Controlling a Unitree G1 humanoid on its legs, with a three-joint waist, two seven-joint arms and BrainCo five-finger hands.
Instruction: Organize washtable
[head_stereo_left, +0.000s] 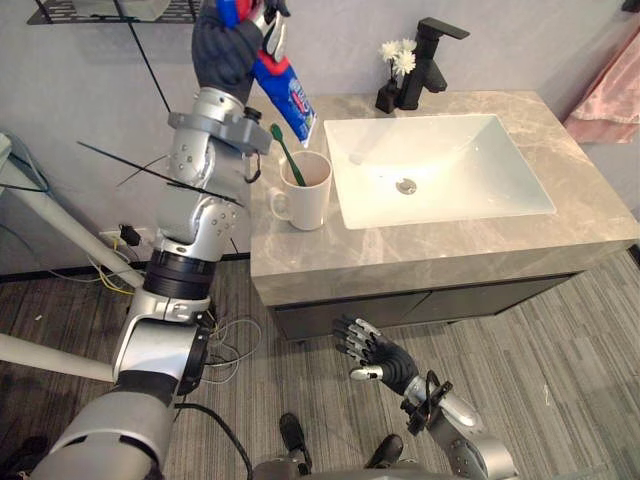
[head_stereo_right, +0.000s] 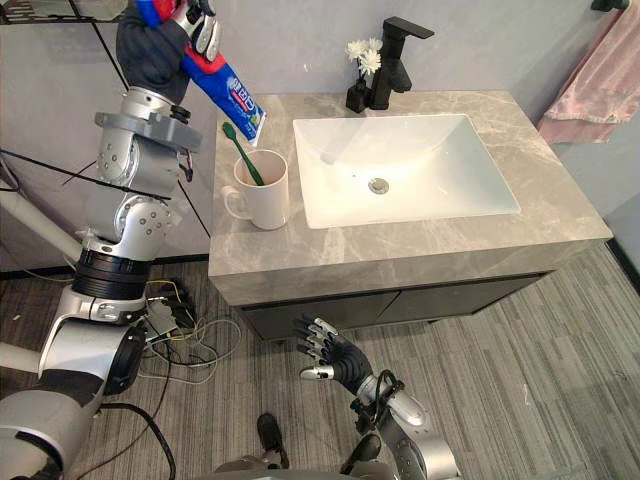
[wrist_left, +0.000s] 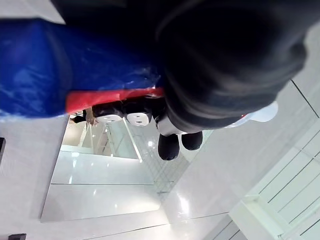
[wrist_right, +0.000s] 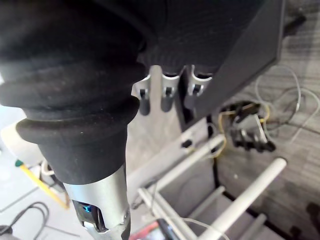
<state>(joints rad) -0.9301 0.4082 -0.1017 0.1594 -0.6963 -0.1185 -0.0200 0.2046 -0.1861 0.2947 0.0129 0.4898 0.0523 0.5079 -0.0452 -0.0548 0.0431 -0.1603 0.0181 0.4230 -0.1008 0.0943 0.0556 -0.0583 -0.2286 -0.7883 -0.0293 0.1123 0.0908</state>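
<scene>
My left hand (head_stereo_left: 232, 40) is raised high above the left end of the washtable (head_stereo_left: 480, 240) and is shut on a blue and red toothpaste tube (head_stereo_left: 285, 92). The tube slants down with its flat white end just over a white mug (head_stereo_left: 303, 192). A green toothbrush (head_stereo_left: 288, 157) leans inside that mug, which stands left of the white sink (head_stereo_left: 440, 170). In the left wrist view the tube (wrist_left: 55, 70) shows blue and red beside the dark cover. My right hand (head_stereo_left: 372, 352) hangs low in front of the cabinet, over the floor, fingers relaxed and holding nothing.
A black tap (head_stereo_left: 428, 60) and a small dark vase with white flowers (head_stereo_left: 392, 75) stand behind the sink. A pink towel (head_stereo_left: 612, 95) hangs at the far right. A wire shelf (head_stereo_left: 110, 10) is on the wall, and cables (head_stereo_left: 225, 345) lie on the floor at left.
</scene>
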